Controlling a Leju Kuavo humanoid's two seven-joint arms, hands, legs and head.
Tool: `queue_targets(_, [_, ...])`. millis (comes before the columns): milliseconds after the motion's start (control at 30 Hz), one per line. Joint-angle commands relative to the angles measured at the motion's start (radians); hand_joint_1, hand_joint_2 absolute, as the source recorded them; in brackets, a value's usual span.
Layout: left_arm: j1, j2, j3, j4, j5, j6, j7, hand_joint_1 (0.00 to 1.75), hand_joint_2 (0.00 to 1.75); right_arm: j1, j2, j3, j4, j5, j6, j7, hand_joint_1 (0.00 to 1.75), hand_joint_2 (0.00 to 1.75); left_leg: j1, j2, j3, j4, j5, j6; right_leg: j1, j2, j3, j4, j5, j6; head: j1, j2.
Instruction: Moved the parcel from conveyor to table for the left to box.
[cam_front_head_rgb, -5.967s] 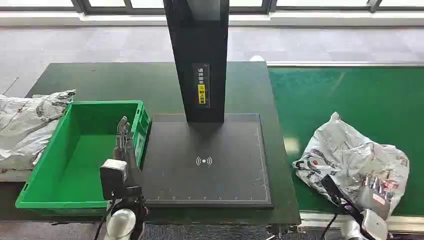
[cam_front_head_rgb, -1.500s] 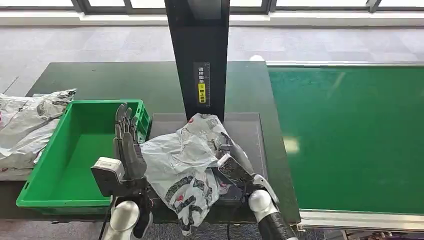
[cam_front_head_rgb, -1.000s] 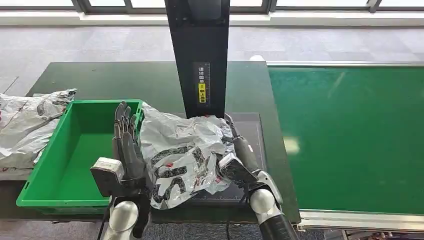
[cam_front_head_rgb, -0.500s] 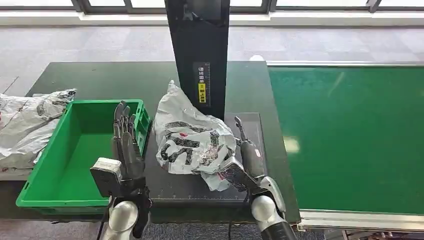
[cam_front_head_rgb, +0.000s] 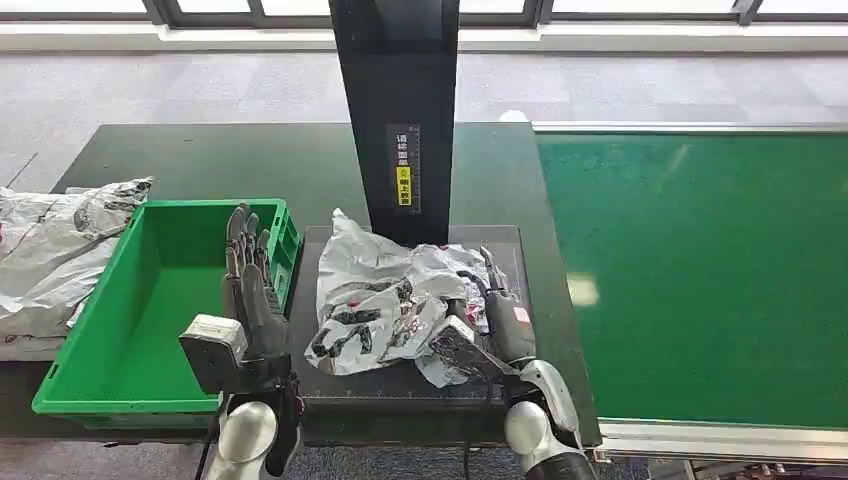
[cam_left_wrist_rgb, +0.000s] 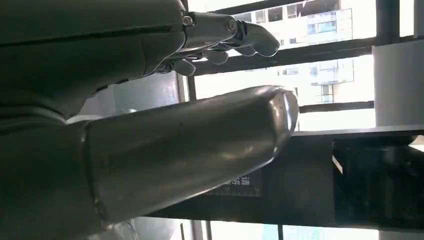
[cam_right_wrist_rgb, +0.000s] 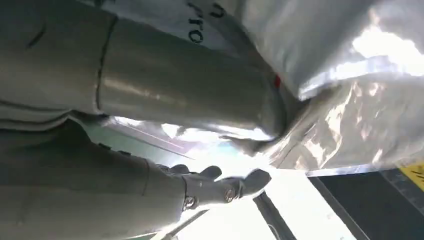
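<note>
Parcel (cam_front_head_rgb: 385, 305) lies crumpled on the black scanner pad (cam_front_head_rgb: 325, 375) on the tabletop (cam_front_head_rgb: 200, 160), right hand (cam_front_head_rgb: 490, 315) beside it, thumb touching, fingers spread. Green bin (cam_front_head_rgb: 110, 400) holds nothing; left hand (cam_front_head_rgb: 250, 290) hovers spread at its rim.

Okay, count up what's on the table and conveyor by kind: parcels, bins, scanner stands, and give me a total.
Grey plastic parcel bags: 2, one on the scanner pad, one left of the bin
Green plastic bin: 1
Black scanner stand: 1
Total: 4
</note>
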Motion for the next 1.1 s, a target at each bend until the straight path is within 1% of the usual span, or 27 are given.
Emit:
queue_targets(33, [-0.018, 0.013, 0.02, 0.024, 0.027, -0.015, 0.005, 0.0, 0.0, -0.036, -0.065, 0.049, 0.091, 0.051, -0.003, 0.035, 0.0, 0.0, 0.0, 0.0, 0.001, -0.001, 0.0, 0.001, 0.0, 0.0, 0.001, -0.001, 0.0, 0.0, 0.0, 0.0])
queue_targets(67, [-0.018, 0.013, 0.02, 0.024, 0.027, -0.015, 0.005, 0.0, 0.0, -0.036, -0.065, 0.049, 0.091, 0.051, -0.003, 0.035, 0.0, 0.0, 0.0, 0.0, 0.001, -0.001, 0.0, 0.001, 0.0, 0.0, 0.001, -0.001, 0.0, 0.0, 0.0, 0.0])
queue_targets(100, [-0.004, -0.007, 0.057, 0.0, 0.037, 0.045, -0.038, 0.0, 0.0, -0.025, -0.062, 0.052, 0.067, 0.081, -0.012, 0.048, 0.0, 0.0, 0.0, 0.0, 0.001, -0.001, 0.0, 0.001, 0.0, 0.0, 0.001, -0.001, 0.0, 0.0, 0.0, 0.0])
queue_targets(167, [0.019, -0.014, 0.082, -0.043, 0.064, 0.108, -0.093, 0.0, 0.0, -0.015, -0.058, 0.056, 0.045, 0.104, -0.002, 0.053, 0.0, 0.0, 0.0, 0.0, 0.001, -0.001, 0.0, 0.001, 0.0, 0.0, 0.001, -0.001, 0.0, 0.0, 0.0, 0.0])
queue_targets(200, [0.035, -0.024, 0.106, -0.097, 0.085, 0.147, -0.093, 0.0, 0.0, -0.01, -0.055, 0.058, 0.025, 0.099, -0.02, 0.026, 0.0, 0.0, 0.0, 0.0, 0.001, -0.001, 0.0, 0.001, 0.0, 0.0, 0.001, -0.001, 0.0, 0.0, 0.0, 0.0])
queue_targets(300, [0.035, -0.024, 0.106, -0.097, 0.085, 0.147, -0.093, 0.0, 0.0, -0.01, -0.055, 0.058, 0.025, 0.099, -0.02, 0.026, 0.0, 0.0, 0.0, 0.0, 0.001, -0.001, 0.0, 0.001, 0.0, 0.0, 0.001, -0.001, 0.0, 0.0, 0.0, 0.0])
queue_targets(367, [0.063, -0.023, 0.126, -0.198, 0.068, 0.236, -0.093, 0.0, 0.0, -0.007, -0.05, 0.062, -0.006, 0.062, -0.03, -0.037, 0.0, 0.0, 0.0, 0.001, 0.001, -0.001, 0.0, 0.001, 0.0, 0.0, 0.001, -0.002, 0.001, 0.0, 0.0, 0.0])
queue_targets(433, [0.063, -0.023, 0.126, -0.198, 0.068, 0.236, -0.093, 0.0, 0.0, -0.007, -0.05, 0.062, -0.006, 0.062, -0.03, -0.037, 0.0, 0.0, 0.0, 0.003, 0.0, 0.0, -0.001, 0.001, 0.0, 0.002, 0.0, -0.001, 0.0, 0.0, 0.0, 0.0])
queue_targets(467, [0.063, -0.023, 0.126, -0.198, 0.068, 0.236, -0.093, 0.0, 0.0, -0.007, -0.05, 0.062, -0.006, 0.062, -0.03, -0.037, 0.0, 0.0, 0.0, 0.001, -0.001, 0.0, 0.0, 0.001, 0.001, 0.0, -0.001, 0.0, 0.0, 0.0, 0.0, 0.0])
queue_targets(533, [0.077, -0.026, 0.135, -0.23, 0.094, 0.252, -0.093, 0.0, 0.0, -0.01, -0.052, 0.079, -0.019, 0.069, -0.026, -0.053, 0.0, 0.0, 0.0, 0.0, -0.001, 0.0, 0.0, 0.001, 0.001, 0.0, 0.0, -0.001, 0.0, 0.0, 0.0, 0.0])
queue_targets(600, [0.091, -0.032, 0.133, -0.344, 0.03, 0.322, -0.093, 0.0, 0.0, -0.011, -0.04, 0.094, -0.05, 0.015, -0.034, -0.132, 0.0, 0.0, 0.0, 0.004, -0.001, 0.001, -0.001, 0.001, 0.001, 0.003, -0.002, 0.0, 0.001, 0.0, 0.0, 0.0])
queue_targets(667, [0.101, -0.042, 0.125, -0.386, 0.008, 0.322, -0.093, 0.0, 0.0, -0.011, -0.041, 0.106, -0.07, 0.004, -0.032, -0.15, 0.0, 0.0, 0.0, 0.004, -0.003, 0.002, -0.002, 0.001, 0.001, 0.003, -0.004, 0.002, 0.0, 0.0, 0.0, 0.0])
queue_targets(700, [0.102, -0.05, 0.123, -0.399, -0.045, 0.322, -0.093, 0.0, 0.0, -0.006, -0.04, 0.111, -0.09, -0.023, -0.035, -0.186, 0.0, 0.0, 0.0, 0.003, -0.004, 0.002, -0.001, 0.001, 0.001, 0.001, -0.003, 0.001, 0.0, 0.0, 0.0, 0.0])
queue_targets(733, [0.097, -0.048, 0.109, -0.388, -0.068, 0.322, -0.093, 0.0, 0.0, 0.003, -0.042, 0.112, -0.114, -0.076, -0.023, -0.237, 0.0, 0.0, 0.0, 0.004, -0.004, 0.002, -0.001, 0.001, 0.001, 0.002, -0.004, 0.002, 0.0, 0.0, 0.0, 0.0])
queue_targets(767, [0.079, -0.031, 0.084, -0.332, -0.124, 0.322, -0.093, 0.0, 0.0, 0.021, -0.045, 0.117, -0.162, -0.15, -0.011, -0.325, 0.0, 0.0, 0.0, 0.002, -0.003, 0.001, -0.001, 0.001, 0.001, 0.001, -0.002, 0.001, 0.0, 0.0, 0.0, 0.0])
queue_targets(800, [0.065, -0.029, 0.079, -0.308, -0.134, 0.322, -0.093, 0.0, 0.0, 0.031, -0.049, 0.118, -0.188, -0.177, 0.006, -0.343, 0.0, 0.0, 0.0, 0.001, -0.003, 0.001, -0.001, 0.001, 0.001, -0.001, -0.002, 0.001, -0.001, 0.0, 0.0, 0.0])
queue_targets(833, [0.033, -0.017, 0.064, -0.253, -0.142, 0.322, -0.093, 0.0, 0.0, 0.056, -0.057, 0.119, -0.264, -0.288, 0.088, -0.424, 0.0, 0.0, 0.0, -0.003, -0.003, 0.001, 0.0, 0.001, 0.001, -0.003, -0.001, 0.001, -0.001, 0.0, 0.0, 0.0])
queue_targets(867, [0.019, -0.018, 0.066, -0.242, -0.153, 0.322, -0.093, 0.0, 0.0, 0.062, -0.06, 0.121, -0.289, -0.305, 0.099, -0.428, 0.0, 1.75, 0.0, -0.003, -0.002, 0.0, 0.0, 0.0, 0.0, -0.003, -0.001, 0.0, -0.001, 0.0, 0.0, 0.0])
queue_targets(900, [-0.011, 0.04, 0.024, -0.157, -0.091, 0.322, -0.093, 0.0, 0.0, 0.072, -0.091, 0.136, -0.378, -0.388, 0.095, -0.428, 0.0, 1.75, 0.0, -0.005, -0.003, 0.001, 0.0, 0.001, 0.0, -0.005, 0.0, 0.0, -0.001, 0.0, 0.0, 0.0])
queue_targets(933, [-0.022, 0.013, 0.022, -0.123, -0.121, 0.313, -0.093, 0.0, 0.0, 0.092, -0.095, 0.149, -0.408, -0.396, 0.081, -0.428, 0.0, 1.75, -0.001, -0.004, -0.002, 0.001, 0.001, 0.001, 0.0, -0.004, -0.001, 0.001, -0.001, 0.0, 0.0, 0.0])
queue_targets(967, [-0.043, 0.022, 0.016, -0.065, -0.125, 0.3, -0.093, 0.0, 0.0, 0.112, -0.106, 0.149, -0.465, -0.417, 0.093, -0.428, 0.0, 1.75, 0.0, -0.006, -0.003, 0.0, 0.001, 0.001, 0.0, -0.007, 0.0, 0.0, -0.001, 0.0, 0.0, 0.0])
queue_targets(1000, [-0.043, 0.04, -0.026, -0.017, -0.144, 0.306, -0.093, 0.0, 0.0, 0.121, -0.121, 0.163, -0.503, -0.436, 0.084, -0.428, 0.0, 1.75, -0.001, -0.008, -0.003, 0.0, 0.002, 0.001, -0.001, -0.008, -0.001, 0.0, -0.001, 0.001, 0.0, 0.0])
queue_targets(1033, [-0.056, 0.058, -0.055, 0.065, -0.219, 0.285, -0.093, 0.0, 1.75, 0.129, -0.153, 0.196, -0.557, -0.454, 0.046, -0.428, 0.0, 1.75, -0.001, -0.009, -0.002, 0.0, 0.002, 0.001, -0.001, -0.009, -0.001, 0.0, -0.001, 0.001, 0.0, 0.0])
queue_targets(1067, [-0.055, 0.051, -0.054, 0.099, -0.253, 0.279, -0.093, 0.0, 1.75, 0.14, -0.168, 0.21, -0.59, -0.449, 0.029, -0.428, 0.0, 1.75, -0.001, -0.009, -0.002, -0.001, 0.002, 0.001, -0.001, -0.01, 0.0, -0.001, -0.001, 0.0, 0.0, 0.0])
queue_targets(1100, [-0.056, 0.056, -0.063, 0.115, -0.274, 0.233, -0.07, 0.0, 1.75, 0.142, -0.177, 0.221, -0.612, -0.448, 0.017, -0.428, 0.0, 1.75, -0.001, -0.007, 0.0, -0.001, 0.002, 0.001, -0.001, -0.007, 0.001, -0.002, -0.001, 0.001, 0.0, 0.0])
